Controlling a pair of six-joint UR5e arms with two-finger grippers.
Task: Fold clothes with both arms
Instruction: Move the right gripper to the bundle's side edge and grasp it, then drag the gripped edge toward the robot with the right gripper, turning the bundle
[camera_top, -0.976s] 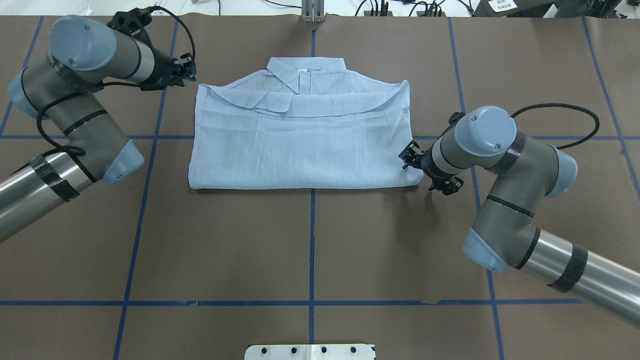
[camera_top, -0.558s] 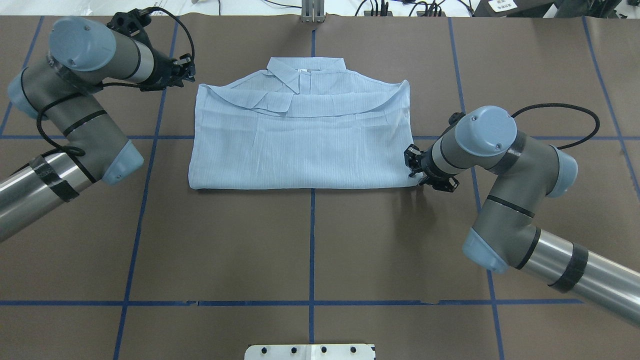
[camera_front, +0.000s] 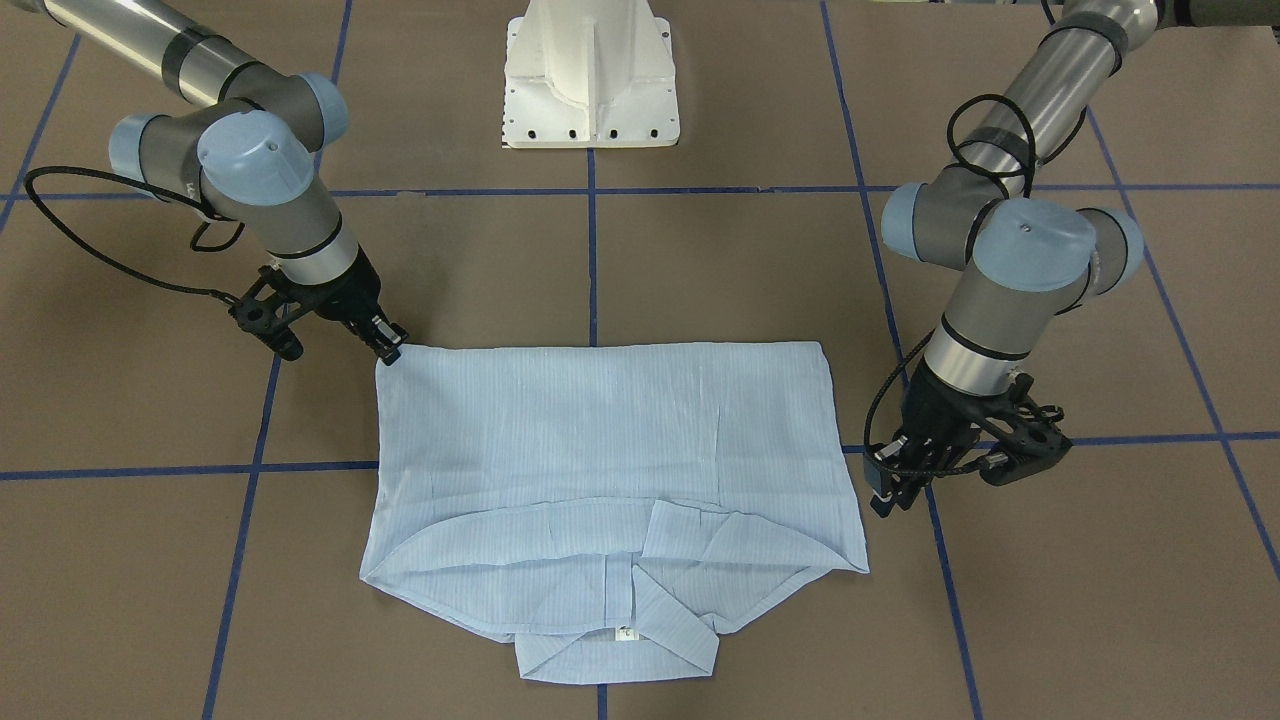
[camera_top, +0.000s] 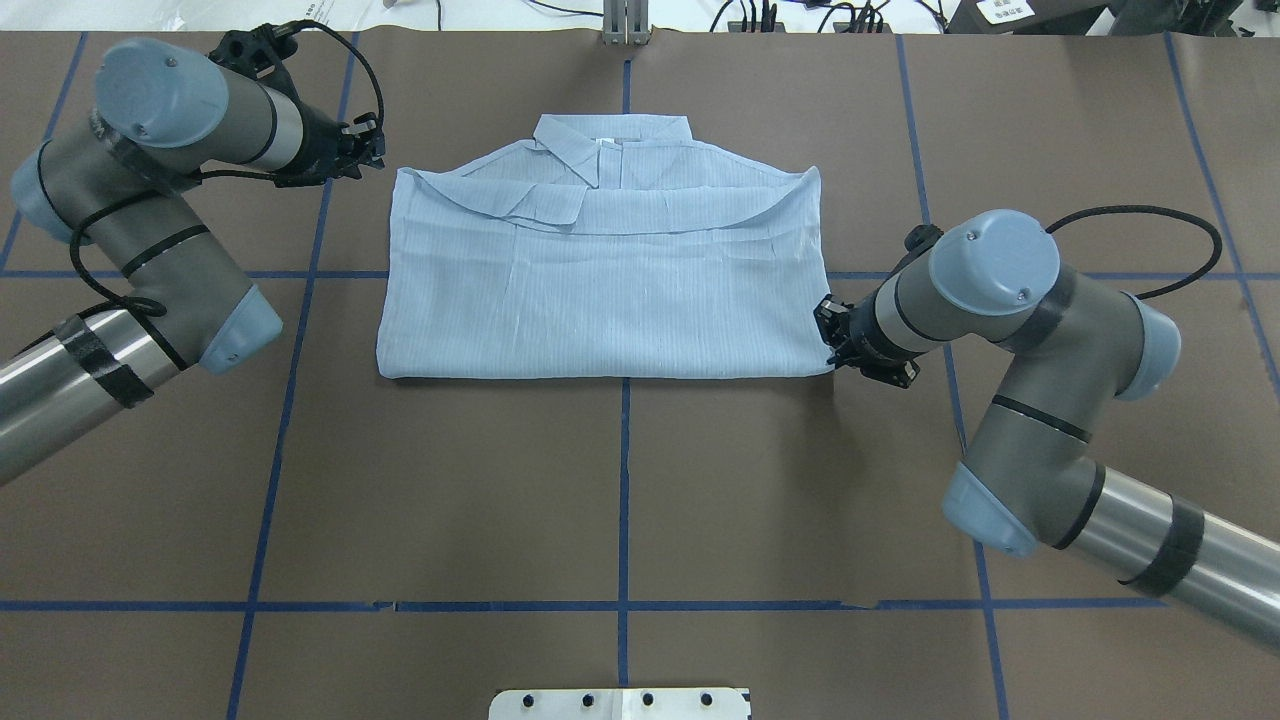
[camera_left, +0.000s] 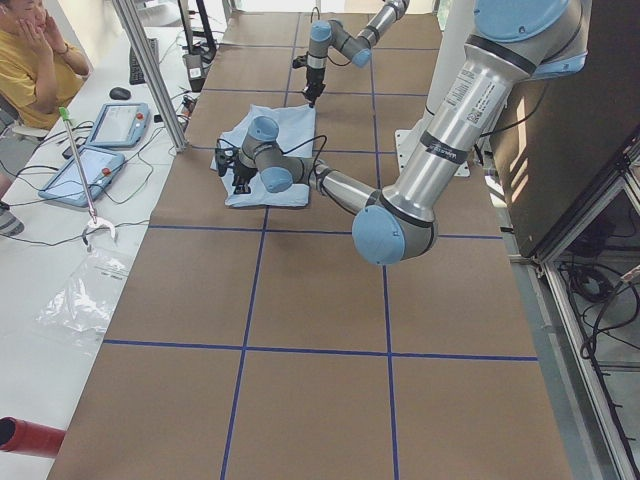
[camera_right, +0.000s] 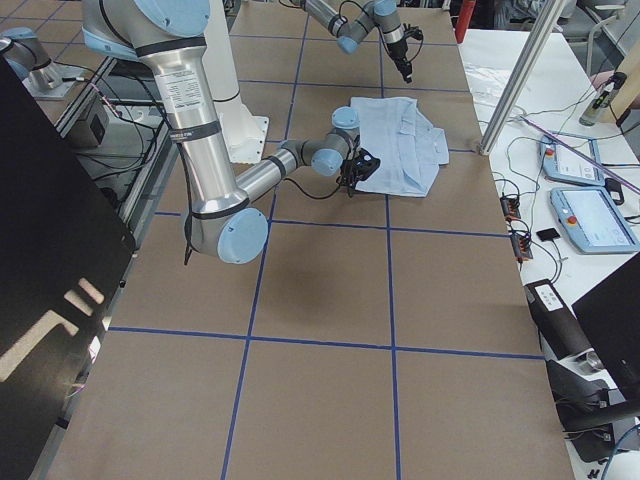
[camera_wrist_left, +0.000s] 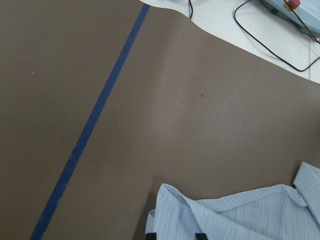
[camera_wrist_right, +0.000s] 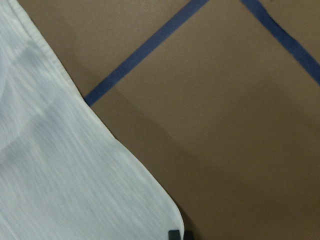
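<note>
The light blue pinstriped shirt (camera_top: 600, 290) lies folded flat on the brown table, with its collar (camera_top: 610, 135) at the far edge. In the front-facing view the shirt (camera_front: 600, 450) shows a small white neck label. My left gripper (camera_top: 372, 150) hovers just left of the shirt's far left shoulder corner. In its wrist view the left gripper (camera_wrist_left: 175, 235) stands open over that corner. My right gripper (camera_top: 828, 345) sits at the near right corner. In the right wrist view the right gripper (camera_wrist_right: 180, 235) has its fingertips pressed together on the corner's tip. From the front, this right gripper (camera_front: 390, 350) touches the cloth.
Blue tape lines (camera_top: 625, 480) grid the brown table cover. The white pedestal base (camera_front: 590, 80) stands at the robot's side. A person (camera_left: 30, 60) sits past the far edge beside tablets (camera_left: 110, 125) and cables. A metal post (camera_right: 520, 80) rises there.
My right gripper stayed at the shirt's near right corner and its fingers came together there. The left gripper drew slightly left. The shirt has not moved.
</note>
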